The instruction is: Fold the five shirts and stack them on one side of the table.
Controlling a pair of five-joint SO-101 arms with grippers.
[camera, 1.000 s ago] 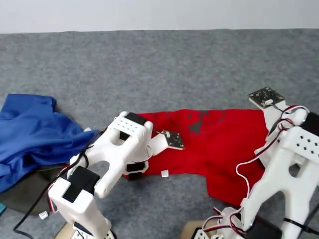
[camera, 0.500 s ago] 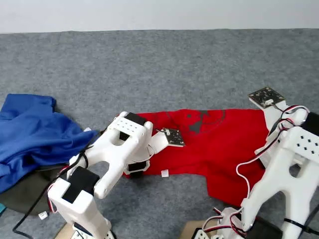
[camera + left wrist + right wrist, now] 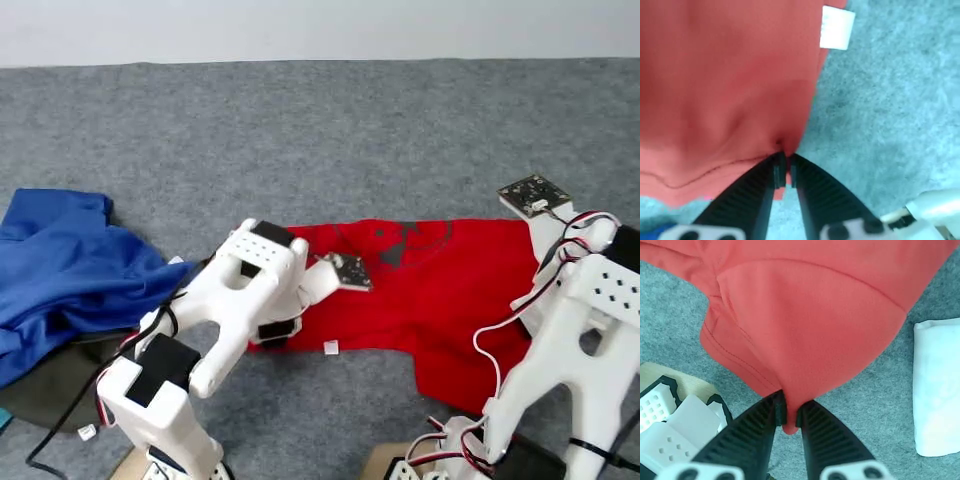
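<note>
Pinching red shirt [image 3: 725, 75] edge: left fingers [image 3: 756, 196] (right fingers [image 3: 751, 434] too)

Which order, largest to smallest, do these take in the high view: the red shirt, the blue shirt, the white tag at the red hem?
1. red shirt, largest, though partly covered
2. blue shirt, cut off at the picture's edge
3. white tag, by far the smallest

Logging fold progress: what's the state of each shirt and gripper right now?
red shirt: laid out, pinched at near left corner and right end
blue shirt: crumpled, unfolded
white cloth: looks folded, lying flat
left gripper: shut on red shirt
right gripper: shut on red shirt
</note>
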